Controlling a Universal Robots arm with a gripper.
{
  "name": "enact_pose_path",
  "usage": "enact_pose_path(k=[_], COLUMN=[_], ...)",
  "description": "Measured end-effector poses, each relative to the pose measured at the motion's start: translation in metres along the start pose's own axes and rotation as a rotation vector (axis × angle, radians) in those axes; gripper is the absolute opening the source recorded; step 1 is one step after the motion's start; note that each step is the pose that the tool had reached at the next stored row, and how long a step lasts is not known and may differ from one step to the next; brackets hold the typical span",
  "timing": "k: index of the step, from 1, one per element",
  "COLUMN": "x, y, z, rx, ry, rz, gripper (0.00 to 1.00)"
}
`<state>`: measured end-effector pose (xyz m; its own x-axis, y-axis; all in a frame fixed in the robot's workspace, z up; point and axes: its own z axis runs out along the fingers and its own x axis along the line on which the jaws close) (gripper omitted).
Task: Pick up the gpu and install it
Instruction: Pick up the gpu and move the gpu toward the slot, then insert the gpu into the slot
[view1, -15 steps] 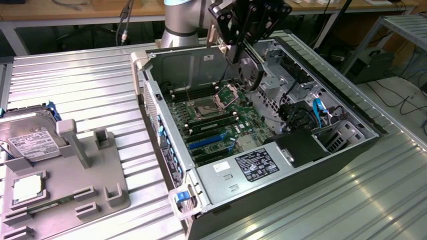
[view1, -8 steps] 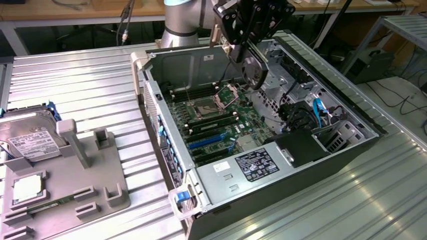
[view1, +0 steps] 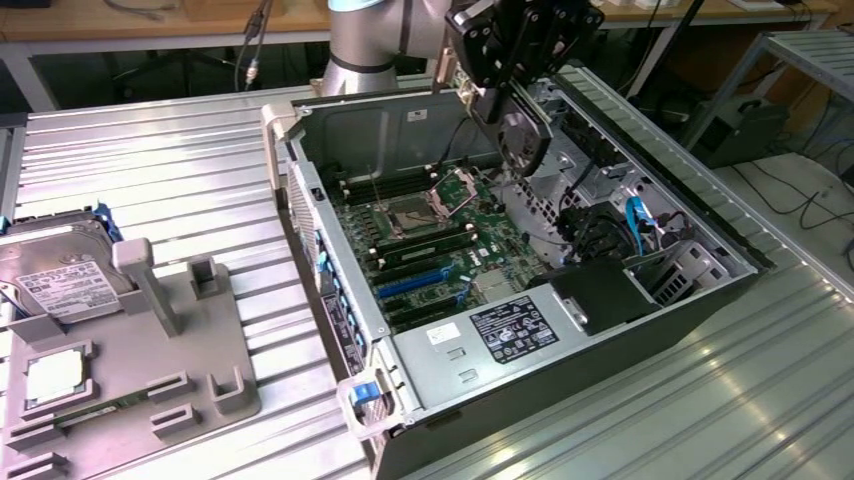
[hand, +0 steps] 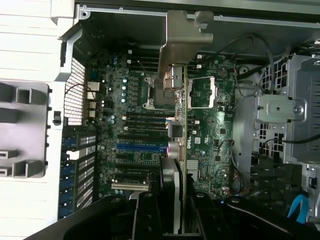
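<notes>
Gripper: the gripper (view1: 511, 85) is closed narrow on the gpu (view1: 523, 145), one finger on each flat face of the card.
Gpu position: it hangs edge-down directly below the fingers, in the air above the open computer case (view1: 304, 190), touching nothing else.
Wrist view: the gpu (hand: 181, 130) runs edge-on straight out from the gripper (hand: 177, 212), its metal end bracket (hand: 184, 42) at the far end.
Beneath the gripper: the motherboard (view1: 427, 240); the blue expansion slot (hand: 140, 148) lies beside the card's line, not under it.
Away from the gripper: a grey parts holder (view1: 200, 390) outside the case carries a hard drive (view1: 54, 270) and a processor chip (view1: 56, 375).
Handling: likely light and stiff but fragile; exposed components and the contact edge should not be squeezed or knocked.
Hold: the flat faces near the upper edge look safest, as gripped now.
Progress: picked up, not yet seated.
</notes>
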<state>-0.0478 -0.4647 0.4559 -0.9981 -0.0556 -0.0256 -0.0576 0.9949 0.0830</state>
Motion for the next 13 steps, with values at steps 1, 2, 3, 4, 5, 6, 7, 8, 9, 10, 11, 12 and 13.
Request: enact_pose_path(k=[1,2,3,4,5,6,7,8,9,10,11,12,13], x=[-0.0011,-0.0012,-0.0012,-0.0012,-0.0012,-0.0012,-0.0012,-0.0014,-0.0016,-0.0018,-0.002,-0.002,-0.002], y=[-0.0001,-0.0001,-0.0001,0.0,0.0,0.0,0.0,0.0002,0.0007,0.0007,0.0007,0.0007,0.0007], z=[0.0,0.0,0.0,0.0,0.0,0.0,0.0,0.0001,0.0001,0.0001,0.0001,0.0001,0.0001], rx=[0.0,0.0001,0.0,0.0,0.0001,0.0,0.0,0.0,-0.0001,-0.0004,-0.0011,-0.0015,-0.0018], ry=[0.0,0.0,-0.0001,-0.0001,0.0,-0.0001,0.0,-0.0001,0.0003,0.001,0.0037,0.005,0.0059], rz=[0.0,0.0,0.0,0.0,0.0,0.0,0.0,0.0,-0.004,-0.013,-0.045,-0.06,-0.071], gripper=[0.28,0.28,0.28,0.28,0.28,0.28,0.28,0.28,0.28,0.28,0.28,0.28,0.28])
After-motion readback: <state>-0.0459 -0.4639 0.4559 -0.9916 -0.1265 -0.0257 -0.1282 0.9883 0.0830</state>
